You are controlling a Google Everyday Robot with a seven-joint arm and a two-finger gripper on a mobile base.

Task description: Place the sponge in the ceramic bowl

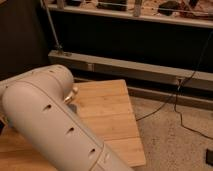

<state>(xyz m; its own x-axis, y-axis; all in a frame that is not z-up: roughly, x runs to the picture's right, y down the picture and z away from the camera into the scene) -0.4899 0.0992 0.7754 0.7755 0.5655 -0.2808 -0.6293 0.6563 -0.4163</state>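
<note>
A large white robot arm (50,120) filled the left foreground, covering the left side of a wooden table (110,115). A small tan object peeked past the arm, near the table's far left corner. Whether the hidden gripper was open or closed could not be told. The sponge was hidden.

Looks down from above and just behind the white arm (45,115), near enough to crowd the lower left; faces across the wooden table (112,117) toward a dark rack (130,35), with the gripper (71,95) hidden behind the arm.
</note>
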